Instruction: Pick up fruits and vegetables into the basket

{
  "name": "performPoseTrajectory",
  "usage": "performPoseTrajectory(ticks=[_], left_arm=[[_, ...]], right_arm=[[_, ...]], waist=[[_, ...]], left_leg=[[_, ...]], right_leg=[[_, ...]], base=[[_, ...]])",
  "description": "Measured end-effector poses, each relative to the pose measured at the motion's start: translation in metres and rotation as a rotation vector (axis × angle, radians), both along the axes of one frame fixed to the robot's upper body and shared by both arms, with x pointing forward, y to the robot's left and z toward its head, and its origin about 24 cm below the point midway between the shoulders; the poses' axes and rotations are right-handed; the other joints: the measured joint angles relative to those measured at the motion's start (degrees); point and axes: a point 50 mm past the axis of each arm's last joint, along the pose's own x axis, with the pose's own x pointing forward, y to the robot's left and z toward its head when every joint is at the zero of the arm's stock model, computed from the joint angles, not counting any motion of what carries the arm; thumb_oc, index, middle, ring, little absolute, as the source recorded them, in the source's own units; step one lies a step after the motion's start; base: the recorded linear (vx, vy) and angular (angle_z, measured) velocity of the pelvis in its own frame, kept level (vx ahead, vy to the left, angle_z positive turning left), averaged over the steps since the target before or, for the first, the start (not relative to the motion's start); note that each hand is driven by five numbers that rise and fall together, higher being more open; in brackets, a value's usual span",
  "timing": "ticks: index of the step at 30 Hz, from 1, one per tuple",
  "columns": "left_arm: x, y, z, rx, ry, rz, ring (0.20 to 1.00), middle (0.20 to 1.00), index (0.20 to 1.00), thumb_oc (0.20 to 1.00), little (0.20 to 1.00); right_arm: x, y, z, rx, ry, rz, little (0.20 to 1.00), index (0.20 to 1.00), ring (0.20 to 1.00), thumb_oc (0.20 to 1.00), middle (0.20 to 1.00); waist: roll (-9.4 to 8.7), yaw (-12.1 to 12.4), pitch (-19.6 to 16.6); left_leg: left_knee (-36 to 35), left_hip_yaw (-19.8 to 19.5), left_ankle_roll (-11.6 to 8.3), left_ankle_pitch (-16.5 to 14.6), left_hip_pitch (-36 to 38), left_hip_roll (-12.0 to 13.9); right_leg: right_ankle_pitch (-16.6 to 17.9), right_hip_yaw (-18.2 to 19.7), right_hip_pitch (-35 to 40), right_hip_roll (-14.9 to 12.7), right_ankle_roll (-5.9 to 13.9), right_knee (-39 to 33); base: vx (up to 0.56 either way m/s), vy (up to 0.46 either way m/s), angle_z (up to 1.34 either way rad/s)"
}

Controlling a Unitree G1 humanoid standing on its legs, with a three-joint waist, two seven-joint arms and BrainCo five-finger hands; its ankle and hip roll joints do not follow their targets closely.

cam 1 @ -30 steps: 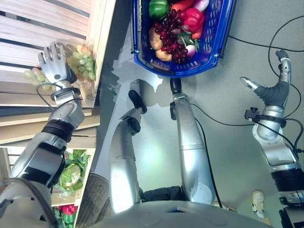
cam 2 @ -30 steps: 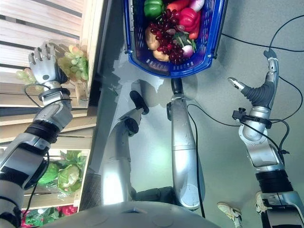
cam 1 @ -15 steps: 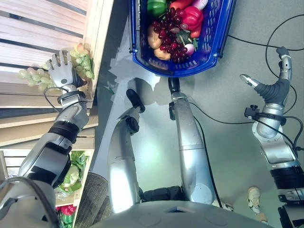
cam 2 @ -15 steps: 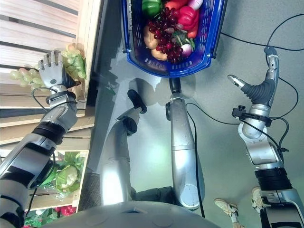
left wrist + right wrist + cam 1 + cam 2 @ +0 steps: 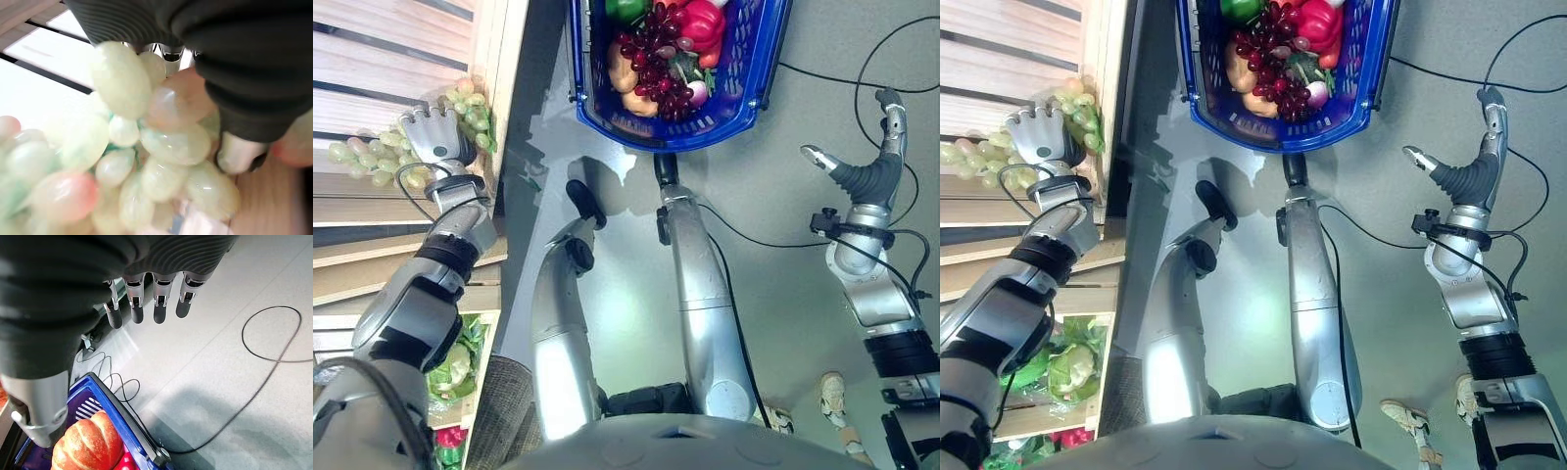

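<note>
The left hand (image 5: pixel 433 137) reaches over the slatted wooden shelf (image 5: pixel 382 69) and sits on a bunch of green grapes (image 5: pixel 367 162). In the left wrist view the pale, partly pink-tinged grapes (image 5: pixel 146 161) press right against the palm, with the thumb (image 5: pixel 239 152) curled against 1 side of the cluster and the fingers bent down into it, so the hand is closing round the bunch. In the head views part of the bunch trails out on the shelf slats on the outer side of the hand, and more grapes show at its inner side, by the shelf's upright edge board (image 5: pixel 499 88).

The blue basket (image 5: pixel 749 88) stands on the grey floor (image 5: pixel 803 245) ahead of the robot, well apart from the shelf. It holds dark red grapes (image 5: pixel 651 73), a red pepper (image 5: pixel 703 22), a green pepper (image 5: pixel 625 8) and an orange-brown vegetable (image 5: pixel 619 70); the right wrist view shows its blue rim (image 5: pixel 124 418) with a ribbed orange-brown item (image 5: pixel 88 443) inside.

The right hand (image 5: pixel 1464 176) hangs in the air over the floor, to the right of the basket, holding nothing, its fingers (image 5: pixel 156 301) straight and side by side, thumb held apart.

Lower shelf compartments near the left arm hold leafy green vegetables (image 5: pixel 455 357) and red ones (image 5: pixel 450 436)
</note>
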Motion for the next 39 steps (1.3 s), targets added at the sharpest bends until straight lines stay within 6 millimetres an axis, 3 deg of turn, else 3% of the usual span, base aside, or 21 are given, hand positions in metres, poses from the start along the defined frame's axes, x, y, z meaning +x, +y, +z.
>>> performPoseTrajectory(ticks=[8, 10, 14, 19, 23, 28, 32, 39], left_arm=[[0.001, 0.005, 0.004, -0.131, -0.064, -0.058, 0.2, 0.2, 0.2, 0.2, 0.2], [0.002, 0.007, 0.0, -0.385, -0.152, -0.096, 0.2, 0.2, 0.2, 0.2, 0.2], [-0.002, 0.009, -0.014, -0.735, -0.274, -0.178, 0.2, 0.2, 0.2, 0.2, 0.2], [-0.008, 0.007, -0.023, -1.033, -0.396, -0.281, 0.2, 0.2, 0.2, 0.2, 0.2], [-0.018, 0.008, -0.033, -1.267, -0.485, -0.373, 0.2, 0.2, 0.2, 0.2, 0.2], [-0.026, 0.001, -0.034, -1.388, -0.514, -0.492, 0.2, 0.2, 0.2, 0.2, 0.2], [-0.031, -0.004, -0.023, -1.42, -0.553, -0.591, 0.2, 0.2, 0.2, 0.2, 0.2], [-0.036, -0.018, 0.008, -1.381, -0.602, -0.77, 0.2, 0.2, 0.2, 0.2, 0.2]], right_arm=[[0.004, 0.007, 0.008, -0.109, 0.006, 0.046, 1.0, 1.0, 1.0, 1.0, 1.0], [0.006, 0.01, 0.01, -0.119, 0.009, 0.061, 1.0, 1.0, 1.0, 1.0, 1.0], [0.007, 0.012, 0.009, -0.157, 0.029, 0.081, 1.0, 1.0, 1.0, 1.0, 1.0], [0.007, 0.017, 0.008, -0.186, 0.087, 0.138, 1.0, 1.0, 1.0, 1.0, 1.0], [0.011, 0.019, -0.006, -0.249, 0.267, 0.2, 1.0, 1.0, 1.0, 1.0, 1.0], [0.01, 0.022, -0.022, -0.339, 0.429, 0.238, 1.0, 1.0, 1.0, 1.0, 1.0], [0.013, 0.025, -0.025, -0.4, 0.496, 0.259, 1.0, 1.0, 1.0, 1.0, 1.0], [0.031, 0.062, -0.016, -0.569, 0.527, 0.328, 1.0, 1.0, 1.0, 1.0, 1.0]], waist=[[-0.01, 0.1, 0.0], [-0.05, 0.3, 0.0], [-0.1, 0.3, 0.0], [-0.16, 0.8, 0.0], [-0.22, 1.9, 0.0], [-0.59, 3.2, 0.0], [-0.97, 4.4, 0.1], [-1.35, 5.8, 0.1]], left_leg=[[0.5, -0.8, -0.03, -0.1, 0.0, -0.1], [0.4, -0.9, -0.03, 0.0, 0.9, -0.1], [-0.3, -1.4, -0.01, 0.0, 3.4, -0.2], [-0.6, -2.4, -0.19, 0.2, 5.4, -0.2], [-1.5, -2.6, -0.26, 0.3, 8.3, -0.3], [-2.5, -4.1, -0.41, 0.7, 11.5, -0.7], [-3.4, -4.7, -0.25, 1.3, 13.6, -1.2], [-4.7, -4.8, -0.16, 1.7, 18.4, -1.8]], right_leg=[[0.6, -0.2, 0.5, 0.1, -0.25, -0.4], [0.7, -0.4, 1.5, 0.0, -0.25, -0.5], [0.7, -1.0, 4.3, -0.1, -0.23, -1.0], [0.7, -2.0, 7.1, -0.1, -0.26, -1.7], [0.7, -2.6, 10.3, -0.2, -0.27, -2.5], [0.7, -4.0, 14.7, -0.4, -0.26, -3.7], [0.4, -4.5, 17.2, -0.7, 0.12, -4.6], [0.4, -4.8, 21.7, -1.3, 0.16, -5.1]], base=[[-0.01, 0.001, -0.01], [-0.02, 0.0, 0.0], [-0.01, -0.009, 0.02], [-0.02, -0.017, 0.05], [-0.01, -0.029, 0.03], [0.0, -0.032, 0.13], [0.0, 0.01, 0.09], [0.02, 0.034, 0.05]])
